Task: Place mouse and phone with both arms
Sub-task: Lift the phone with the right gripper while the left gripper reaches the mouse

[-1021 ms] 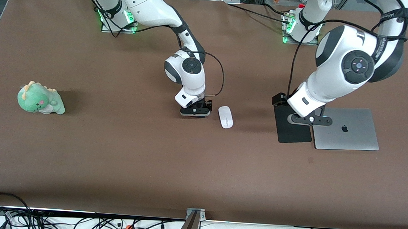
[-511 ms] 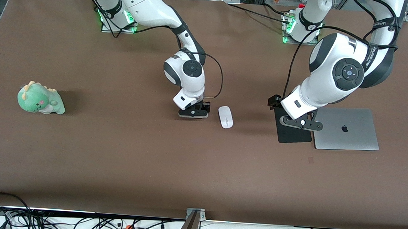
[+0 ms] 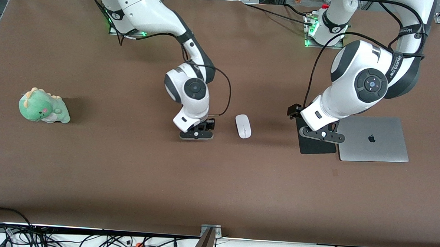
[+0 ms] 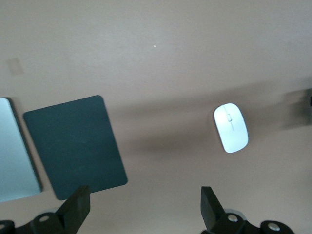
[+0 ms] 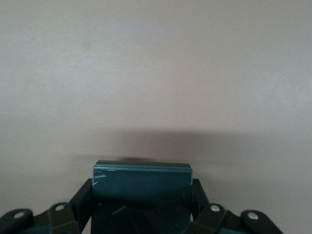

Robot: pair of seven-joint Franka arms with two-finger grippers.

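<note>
The right pincer (image 3: 196, 134) grips the stiff black slab phone (image 5: 142, 187) by its edges, seemingly lifted, while the slippery glossy white oval mouse (image 3: 243, 126) lies at its three o'clock on the brown tabletop (image 3: 128, 179), the left pincer (image 3: 321, 135) spread wide above the flat black mouse pad (image 3: 315, 145).

The mouse (image 3: 243, 126) lies on the table (image 3: 217, 182), and all else is placed from it. The right gripper (image 3: 197, 134) hangs just beside it toward the right arm's end, clamping the phone (image 5: 142, 187). The plush toy (image 3: 43, 106) sits well apart at that same end. Toward the left arm's end lies the mouse pad (image 3: 315, 144), with the left gripper (image 3: 321, 135) over it and the laptop (image 3: 373, 139) just beside the pad.
</note>
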